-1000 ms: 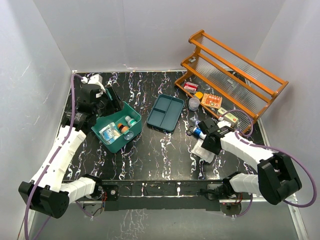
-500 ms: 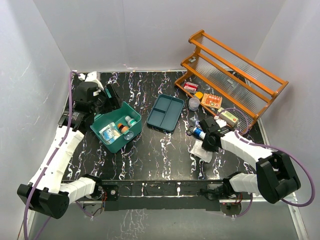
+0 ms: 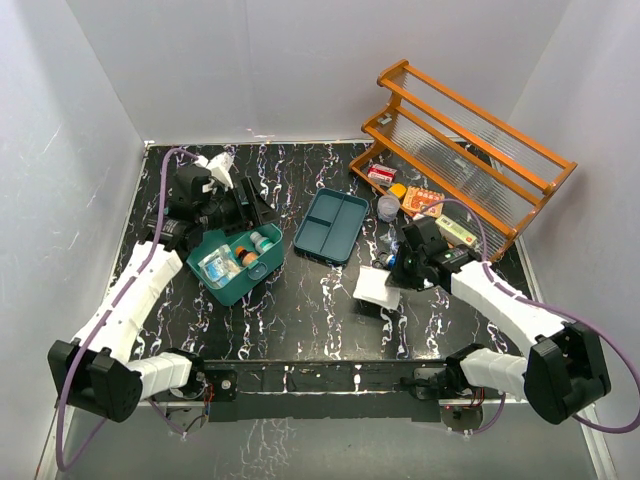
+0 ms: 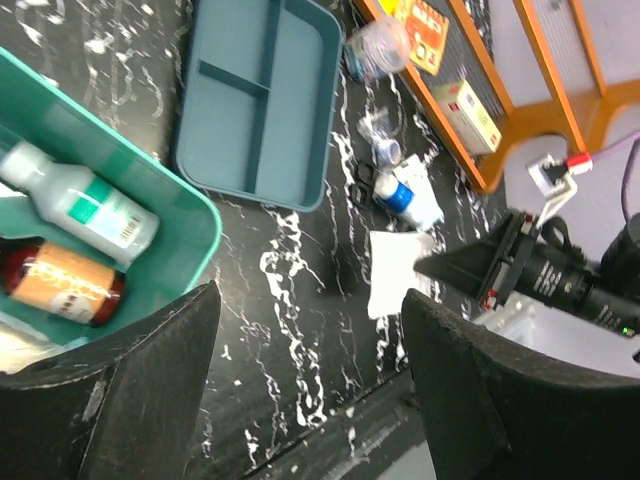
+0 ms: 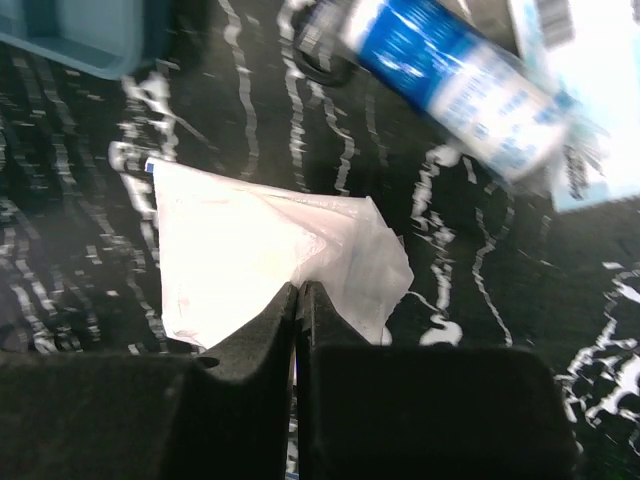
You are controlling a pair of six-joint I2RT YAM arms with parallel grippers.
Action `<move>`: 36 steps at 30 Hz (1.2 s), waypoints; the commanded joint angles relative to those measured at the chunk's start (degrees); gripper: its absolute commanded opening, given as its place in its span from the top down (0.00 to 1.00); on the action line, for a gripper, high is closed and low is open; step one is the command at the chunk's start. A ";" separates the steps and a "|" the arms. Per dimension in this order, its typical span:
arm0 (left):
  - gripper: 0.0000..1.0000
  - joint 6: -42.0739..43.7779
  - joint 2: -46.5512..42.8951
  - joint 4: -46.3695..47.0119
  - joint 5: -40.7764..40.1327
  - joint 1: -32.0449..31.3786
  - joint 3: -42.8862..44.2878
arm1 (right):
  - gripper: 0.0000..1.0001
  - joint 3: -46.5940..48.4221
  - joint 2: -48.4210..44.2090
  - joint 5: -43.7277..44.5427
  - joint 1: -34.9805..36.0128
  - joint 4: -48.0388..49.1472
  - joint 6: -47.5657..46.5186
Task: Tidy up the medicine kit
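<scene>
- Right claw [image 5: 297, 290]: its two fingers are pressed together, clamped on the edge of a white pouch [image 5: 240, 260].
- The pouch hangs crumpled from that pinch, spreading away from the fingertips over the black marbled table [image 3: 300, 310]. Whether it touches the table I cannot tell.
- Just beyond the pouch in the right wrist view lies a blue-and-white tube [image 5: 450, 75], tilted and blurred.
- A corner of the tray shows at the upper left of that view.
- Left claw [image 4: 310, 295]: the jaws stand wide apart with nothing between them. The dark fingers [image 4: 150, 380] frame bare table.
- It hovers over the far right corner of the kit [image 3: 240, 292].
- The kit is a teal box standing open on the left half of the table, well apart from the pouch.
- Inside the kit lie a white bottle [image 4: 85, 200] with a green label and, beside it, an amber bottle [image 4: 65, 285] with an orange label.
- Just right of the kit sits a flat, dark blue divided tray [image 3: 333, 225], apart from it.
- Between the tray and the right arm the pouch is held, near the table's middle.
- Beyond, at the far right corner, stands an orange tiered rack [image 3: 470, 140].
- At the rack's foot are a clear cup [image 3: 388, 207] and an orange-red box [image 3: 423, 200].
</scene>
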 commanded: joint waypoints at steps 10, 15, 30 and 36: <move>0.28 -8.06 4.19 8.95 20.24 -1.71 -3.76 | 1.00 17.29 8.19 -11.80 0.91 17.93 2.05; 0.33 -9.11 4.82 7.49 16.28 -2.07 -2.46 | 1.00 23.23 13.26 -11.12 5.48 21.05 0.39; 0.33 -5.17 -10.15 -16.02 -43.07 -2.05 15.39 | 1.00 56.06 38.12 -1.78 24.07 13.50 -10.81; 0.33 -4.86 -12.32 -19.09 -51.69 -2.02 23.58 | 1.00 70.51 49.90 0.26 28.97 7.91 -16.30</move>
